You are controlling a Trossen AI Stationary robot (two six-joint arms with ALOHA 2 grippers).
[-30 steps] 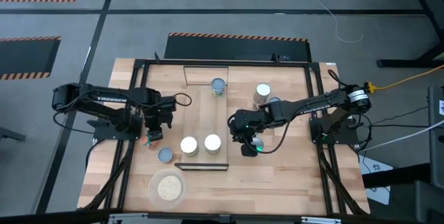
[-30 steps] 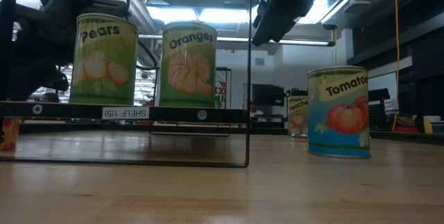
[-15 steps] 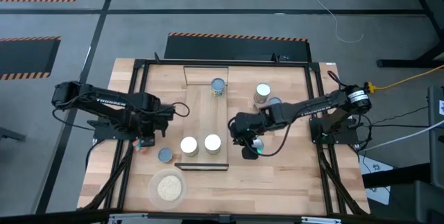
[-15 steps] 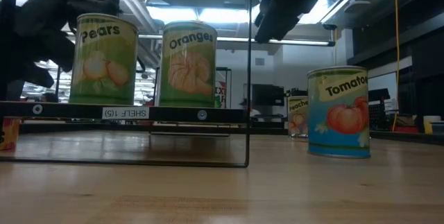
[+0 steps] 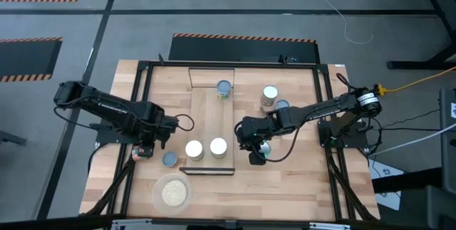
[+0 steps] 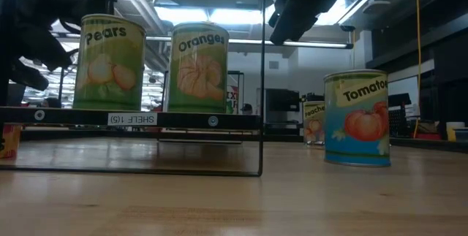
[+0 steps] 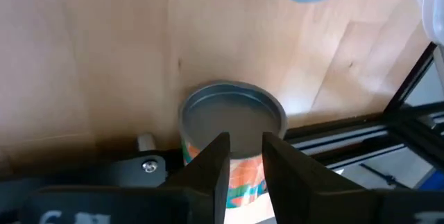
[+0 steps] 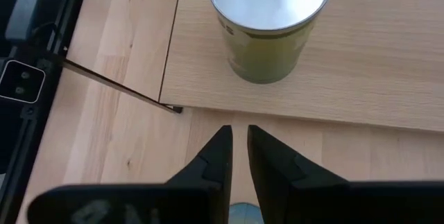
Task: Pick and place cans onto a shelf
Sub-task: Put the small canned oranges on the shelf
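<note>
The shelf is a pale board bearing two cream-topped cans near its dark near strip and a grey-topped can by its far panel. My left gripper hovers at the table's left edge, fingers narrowly open, above a short grey-topped can with an orange-and-teal side. Another grey-topped can stands just beside it. My right gripper hangs right of the shelf's near end, narrowly open and empty, above the Tomato can.
A round dish of beige grains sits near the front left. A cream-topped can stands at the back right, off the shelf. A black metal frame borders the table. Bare wood lies along the near edge right of the dish.
My left gripper has swung from beside the shelf's left side toward the table's near-left, turning as it went, and now hangs over the can at the left edge. That can has moved toward the near left with it; the right arm and all other cans have stayed put.
</note>
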